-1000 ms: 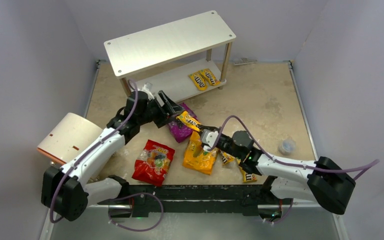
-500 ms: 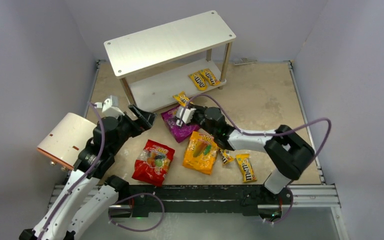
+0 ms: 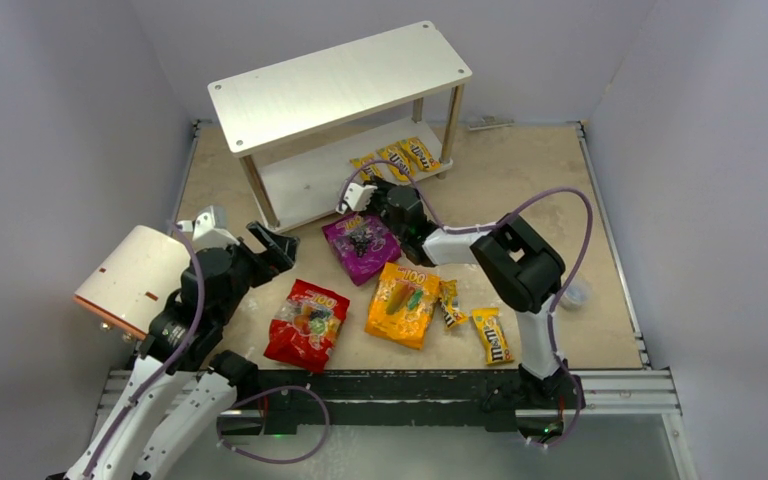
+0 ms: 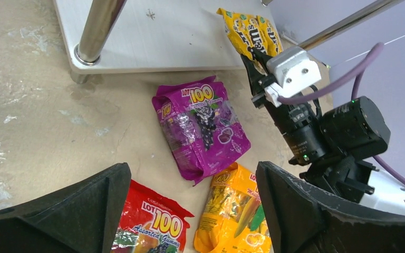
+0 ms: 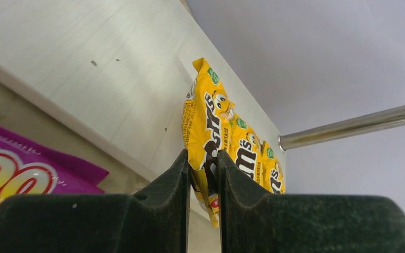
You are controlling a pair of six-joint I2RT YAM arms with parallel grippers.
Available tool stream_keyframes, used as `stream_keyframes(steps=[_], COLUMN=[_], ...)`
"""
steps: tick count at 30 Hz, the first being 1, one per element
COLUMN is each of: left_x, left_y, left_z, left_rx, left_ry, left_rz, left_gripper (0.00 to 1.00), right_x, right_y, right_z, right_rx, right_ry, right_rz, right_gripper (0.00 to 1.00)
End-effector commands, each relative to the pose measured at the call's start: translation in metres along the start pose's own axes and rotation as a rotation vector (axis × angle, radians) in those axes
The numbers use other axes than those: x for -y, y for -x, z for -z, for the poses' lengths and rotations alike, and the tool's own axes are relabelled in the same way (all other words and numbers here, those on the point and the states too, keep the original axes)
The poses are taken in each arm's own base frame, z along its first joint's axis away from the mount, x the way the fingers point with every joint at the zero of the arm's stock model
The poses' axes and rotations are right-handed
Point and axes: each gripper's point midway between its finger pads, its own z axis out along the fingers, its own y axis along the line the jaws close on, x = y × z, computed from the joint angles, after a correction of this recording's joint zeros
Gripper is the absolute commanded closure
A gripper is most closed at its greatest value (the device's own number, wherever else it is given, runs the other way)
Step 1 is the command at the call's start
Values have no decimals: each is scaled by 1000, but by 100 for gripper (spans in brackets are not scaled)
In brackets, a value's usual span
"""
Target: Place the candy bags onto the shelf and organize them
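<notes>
My right gripper (image 3: 362, 190) is shut on one end of a yellow M&M's packet (image 3: 366, 165), holding it over the front of the shelf's (image 3: 340, 85) lower board, beside two more packets (image 3: 410, 155). In the right wrist view the packet (image 5: 205, 121) stands between my closed fingers (image 5: 203, 166), with the other packets (image 5: 250, 153) just behind. My left gripper (image 3: 272, 245) is open and empty, above the floor left of the purple bag (image 3: 360, 245). The red bag (image 3: 307, 322) and orange bag (image 3: 400, 303) lie nearer. In the left wrist view my open gripper (image 4: 190, 174) frames the purple bag (image 4: 203, 124).
Two M&M's packets (image 3: 450, 305) (image 3: 492, 335) lie right of the orange bag. A cream cylinder with an orange rim (image 3: 135, 275) stands at the left edge. A small clear cup (image 3: 572, 293) sits at the right. A shelf leg (image 4: 97, 26) is near my left gripper.
The yellow packet went from between both grippers into the right one, which carried it back to the shelf's lower board. My left gripper pulled back to the left and is open.
</notes>
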Motion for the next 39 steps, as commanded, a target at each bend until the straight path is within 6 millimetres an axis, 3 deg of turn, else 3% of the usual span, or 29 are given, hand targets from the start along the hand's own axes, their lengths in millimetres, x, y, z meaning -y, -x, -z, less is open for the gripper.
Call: stream_keyframes(steps=[1,12,25,29,39], left_x=[-5,-2,0,2,3], left_y=[4,7,9,9,9], left_z=[-1,3,3,3,1], left_rx=[21,34,36,32,27], left_ry=[21,1,-5,-7,-13], left_rz=[-21,-17,-19,-25,-30], left_gripper=[6,3,2,2,2], right_x=[38,28,21,14,6], right_y=[10,-11,-23,-25,-23], right_z=[-13,-27,-31,-29,-24], right_rx=[12,-17,-14,-18,-18], right_ry=[-94,-59,-24,6,62], right_rz=[13,64,45,43,30], right_gripper=[100,98,95,90,66])
